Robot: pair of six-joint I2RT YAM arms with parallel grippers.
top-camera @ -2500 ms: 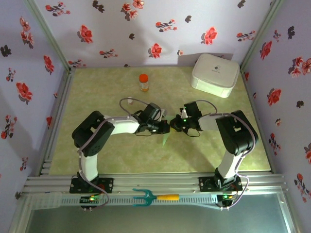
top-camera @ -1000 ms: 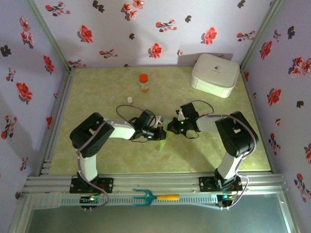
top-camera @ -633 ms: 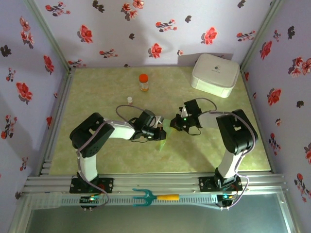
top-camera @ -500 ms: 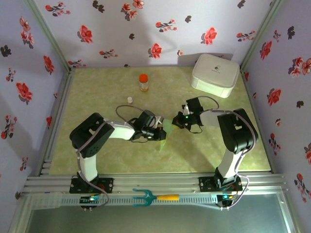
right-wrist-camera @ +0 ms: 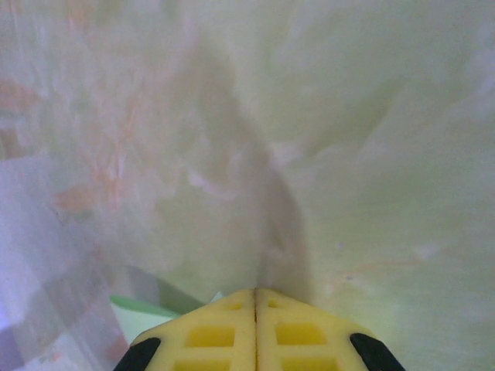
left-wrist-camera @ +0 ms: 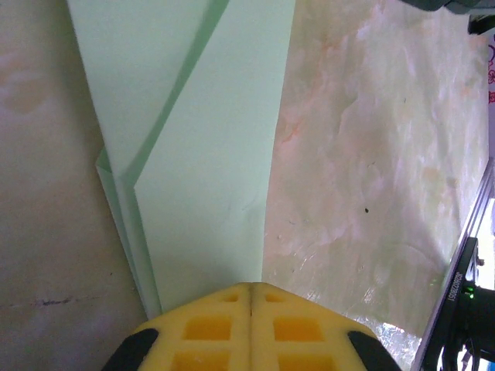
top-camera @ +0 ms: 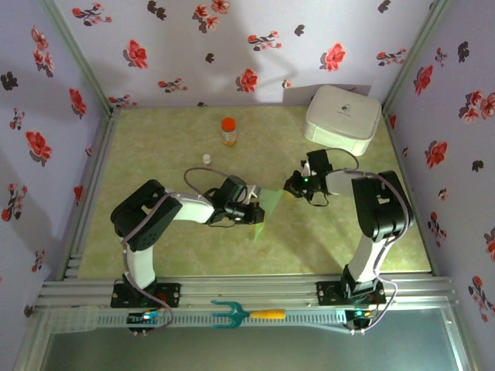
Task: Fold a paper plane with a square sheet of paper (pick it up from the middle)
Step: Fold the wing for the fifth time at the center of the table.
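Note:
The square sheet of paper (top-camera: 271, 203), pale green, lies flat on the mat, folded into a narrow pointed wedge like a paper plane. In the left wrist view the paper (left-wrist-camera: 209, 154) shows layered flaps and a slanted crease. My left gripper (top-camera: 254, 213) is shut, and its yellow tips (left-wrist-camera: 251, 287) rest on the wedge's near end. My right gripper (top-camera: 291, 185) is shut too and sits at the wedge's back right corner. In the right wrist view its tips (right-wrist-camera: 255, 292) touch bare mat, with a corner of the paper (right-wrist-camera: 147, 313) at their lower left.
A white rounded box (top-camera: 343, 117) stands at the back right. An orange-capped bottle (top-camera: 228, 130) and a small white cap (top-camera: 206, 159) are behind the left arm. A teal fork tool with a yellow handle (top-camera: 236, 313) lies on the front rail. Flowered walls close three sides.
My right gripper has slid right and back along the paper, away from the left gripper, uncovering the wedge's back right corner. The left gripper has stayed on the paper.

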